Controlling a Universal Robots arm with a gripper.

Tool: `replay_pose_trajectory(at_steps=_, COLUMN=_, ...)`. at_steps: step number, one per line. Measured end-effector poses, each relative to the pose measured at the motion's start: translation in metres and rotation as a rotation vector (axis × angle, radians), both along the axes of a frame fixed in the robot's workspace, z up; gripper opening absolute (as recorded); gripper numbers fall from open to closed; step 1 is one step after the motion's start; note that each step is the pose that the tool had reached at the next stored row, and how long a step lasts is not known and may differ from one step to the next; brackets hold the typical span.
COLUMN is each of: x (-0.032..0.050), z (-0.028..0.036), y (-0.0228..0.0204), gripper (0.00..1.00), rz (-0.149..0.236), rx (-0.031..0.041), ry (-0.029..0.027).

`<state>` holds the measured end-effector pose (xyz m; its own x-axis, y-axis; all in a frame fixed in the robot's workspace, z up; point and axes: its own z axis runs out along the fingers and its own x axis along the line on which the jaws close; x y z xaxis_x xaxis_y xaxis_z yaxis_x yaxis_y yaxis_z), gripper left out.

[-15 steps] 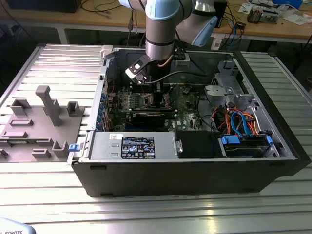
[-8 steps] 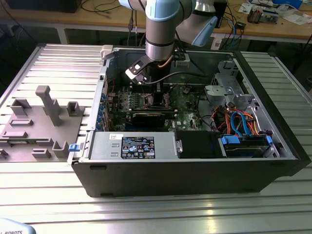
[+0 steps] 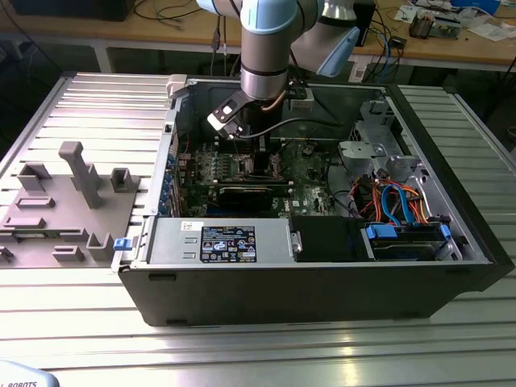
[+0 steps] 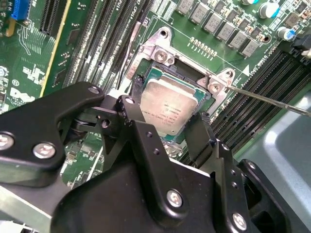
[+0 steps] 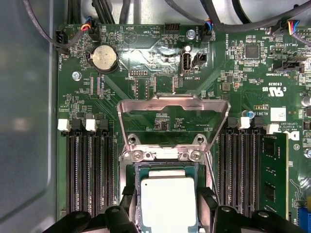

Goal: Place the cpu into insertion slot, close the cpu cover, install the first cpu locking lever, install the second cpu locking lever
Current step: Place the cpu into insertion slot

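Here, in the exterior view, we see an open black computer case [image 3: 306, 290] on a ribbed silver metal table [image 3: 72, 322], a wooden workbench [image 3: 161, 32] behind. In the second wrist view the black gripper [image 4: 170, 106] pinches the silver-topped square cpu [image 4: 171, 110] at the silver-rimmed dark insertion slot [image 4: 181, 73]. The first wrist view gives us the thin silver cpu cover [image 5: 172, 102] swung open.

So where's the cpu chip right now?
In both wrist views the cpu sits at the insertion slot, between the long memory slots, beside the open cpu cover.
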<state>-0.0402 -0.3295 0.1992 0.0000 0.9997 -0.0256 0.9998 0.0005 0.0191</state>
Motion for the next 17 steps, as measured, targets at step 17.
replay_pose_trajectory(at_steps=17, x=0.0000, z=0.0005, y=-0.0020, gripper=0.62, rz=0.020, rx=0.0216, ry=-0.0002)
